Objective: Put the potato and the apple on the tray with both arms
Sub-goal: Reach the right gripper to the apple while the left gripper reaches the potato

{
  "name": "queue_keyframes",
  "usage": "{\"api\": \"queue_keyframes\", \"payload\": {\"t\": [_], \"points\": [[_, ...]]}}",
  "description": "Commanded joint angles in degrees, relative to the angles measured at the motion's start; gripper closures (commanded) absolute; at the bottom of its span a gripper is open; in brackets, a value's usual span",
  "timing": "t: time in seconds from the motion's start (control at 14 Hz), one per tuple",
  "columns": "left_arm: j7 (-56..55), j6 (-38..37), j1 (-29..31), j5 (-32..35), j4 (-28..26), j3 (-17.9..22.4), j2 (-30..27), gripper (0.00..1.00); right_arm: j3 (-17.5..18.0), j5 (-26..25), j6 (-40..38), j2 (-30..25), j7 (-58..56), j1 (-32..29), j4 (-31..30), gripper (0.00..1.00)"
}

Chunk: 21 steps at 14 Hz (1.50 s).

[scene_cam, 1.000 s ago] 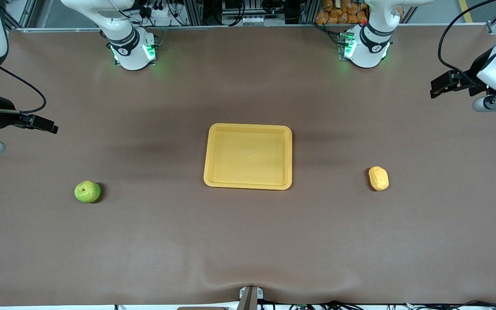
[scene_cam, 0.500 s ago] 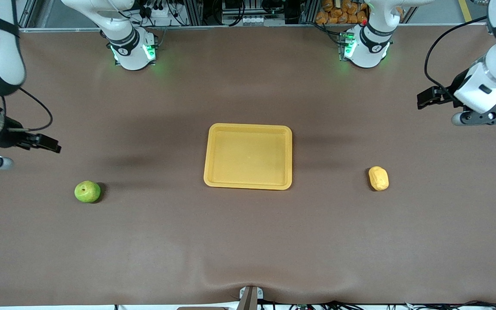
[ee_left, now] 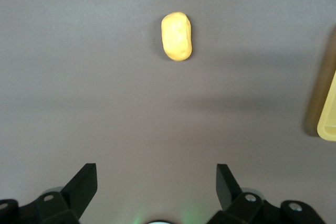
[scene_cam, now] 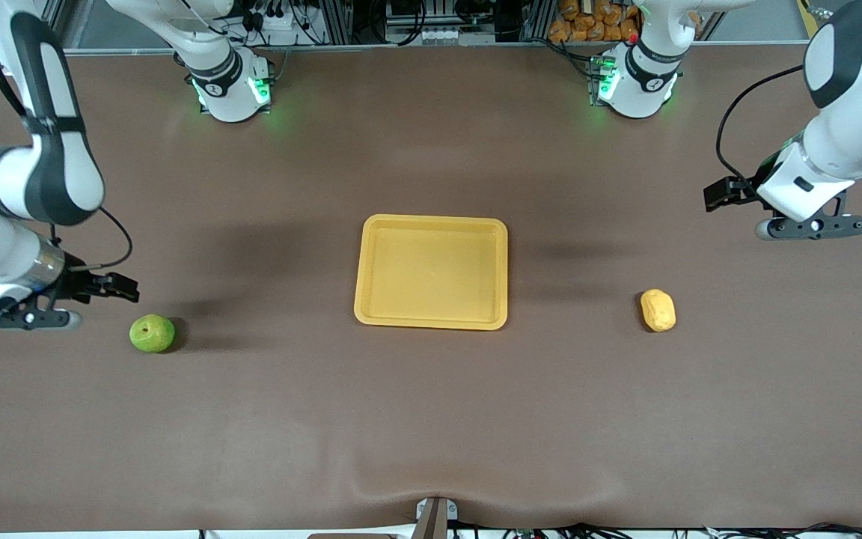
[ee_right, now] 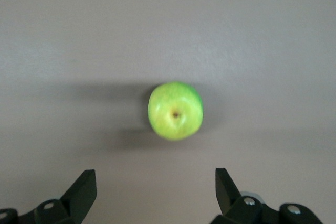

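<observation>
The yellow-orange tray lies at the table's middle, with nothing on it. The green apple sits toward the right arm's end; it also shows in the right wrist view. The yellow-tan potato lies toward the left arm's end; it also shows in the left wrist view. My right gripper is open in the air over the table beside the apple. My left gripper is open in the air over bare table, apart from the potato. A corner of the tray shows in the left wrist view.
The two arm bases stand along the table's edge farthest from the front camera. A small metal bracket sits at the table's nearest edge. The brown mat has a slight ripple near that edge.
Both arms have swung inward and down. The right gripper has come close beside the apple. The left gripper has come toward the potato. Apple, potato and tray have not moved.
</observation>
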Motion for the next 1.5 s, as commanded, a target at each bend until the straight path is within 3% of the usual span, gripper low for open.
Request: {"api": "queue_keyframes", "payload": {"t": [0.0, 0.43, 1.14, 1.43], "points": [[-0.07, 4.82, 1.56, -0.64, -3.79, 0.14, -0.22, 0.00, 0.41, -0.62, 1.20, 3.80, -4.37, -0.82, 2.88, 0.00], [-0.51, 10.46, 2.27, -0.90, -3.80, 0.05, 7.07, 0.00, 0.49, 0.26, 3.21, 11.09, -4.46, -2.49, 4.90, 0.00], [-1.21, 12.30, 1.75, -3.79, 4.28, -0.21, 21.40, 0.00, 0.58, 1.40, 4.19, 15.24, -4.38, -2.50, 7.72, 0.00], [-1.65, 17.30, 1.75, -4.42, 4.64, -0.21, 25.09, 0.00, 0.67, 1.76, 4.27, 15.94, -4.38, -2.41, 7.89, 0.00]]}}
